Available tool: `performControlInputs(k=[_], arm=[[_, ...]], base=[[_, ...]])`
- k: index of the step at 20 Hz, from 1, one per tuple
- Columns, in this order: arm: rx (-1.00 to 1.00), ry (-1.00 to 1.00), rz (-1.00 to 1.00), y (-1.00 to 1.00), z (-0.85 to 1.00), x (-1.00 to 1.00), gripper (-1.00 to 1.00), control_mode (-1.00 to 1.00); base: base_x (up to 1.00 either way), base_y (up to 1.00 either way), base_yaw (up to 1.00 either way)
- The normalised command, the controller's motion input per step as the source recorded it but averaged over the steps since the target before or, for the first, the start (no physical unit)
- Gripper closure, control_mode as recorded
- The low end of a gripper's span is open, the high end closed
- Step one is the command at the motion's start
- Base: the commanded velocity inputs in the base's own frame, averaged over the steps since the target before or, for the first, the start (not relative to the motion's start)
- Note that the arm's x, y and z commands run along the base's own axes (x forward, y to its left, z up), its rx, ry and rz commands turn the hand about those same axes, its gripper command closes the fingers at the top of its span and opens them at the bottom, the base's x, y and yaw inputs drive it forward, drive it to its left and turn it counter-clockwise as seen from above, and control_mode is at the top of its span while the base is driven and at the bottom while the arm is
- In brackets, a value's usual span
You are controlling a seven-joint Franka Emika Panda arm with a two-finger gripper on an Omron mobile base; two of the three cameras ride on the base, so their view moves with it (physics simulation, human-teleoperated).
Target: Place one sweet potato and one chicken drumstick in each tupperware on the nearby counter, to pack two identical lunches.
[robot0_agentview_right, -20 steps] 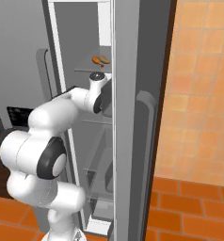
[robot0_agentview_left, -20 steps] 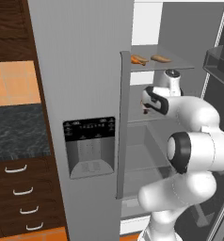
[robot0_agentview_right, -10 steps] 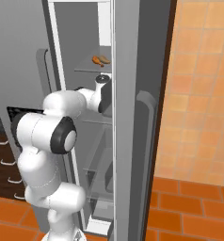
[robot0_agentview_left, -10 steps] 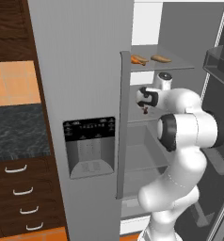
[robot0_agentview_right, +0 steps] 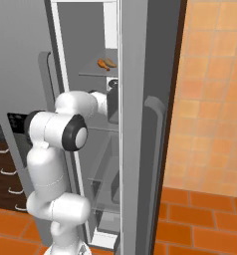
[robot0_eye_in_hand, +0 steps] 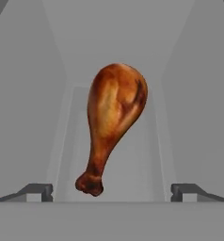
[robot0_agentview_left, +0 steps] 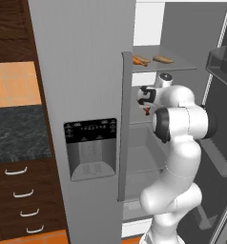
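Inside the open grey fridge (robot0_agentview_left: 82, 71), the white arm has folded in under the shelf; its gripper (robot0_eye_in_hand: 111, 190), jaws spread wide and empty, faces a glossy brown chicken drumstick (robot0_eye_in_hand: 113, 122) at twelve o'clock — pickup looks imminent.

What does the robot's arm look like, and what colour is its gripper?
The arm is glossy white, built from rounded, chunky segments with dark grey-black rings at the joints. No cables show. Its gripper has two small dark grey finger tips.
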Motion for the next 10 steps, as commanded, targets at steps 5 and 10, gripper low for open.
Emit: performControlInputs(k=[5,10], arm=[[0.0,0.0,0.0,0.0,-0.28,0.2,-1.0,-1.0],[0.0,0.0,0.0,0.0,-0.28,0.35,-1.0,-1.0]], base=[[0.0,0.0,0.0],[0.0,0.0,0.0]])
